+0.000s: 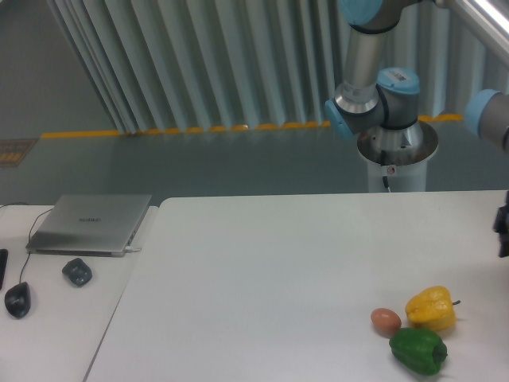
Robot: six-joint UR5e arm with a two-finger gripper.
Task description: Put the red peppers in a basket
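Observation:
No red pepper shows in this view, and no basket shows either. A dark part at the right edge of the frame, a little above the table, looks like my gripper [503, 231]. Most of it is cut off, so I cannot tell how its jaws stand or whether it holds anything. A yellow pepper [431, 309], a green pepper [418, 351] and a brown egg [386, 321] lie close together at the front right of the white table [278, 263], below and to the left of the gripper.
The arm's base [395, 147] stands behind the table's far edge at the right. On a second table to the left lie a closed laptop [91, 224], a small dark object [77, 272] and a mouse [17, 300].

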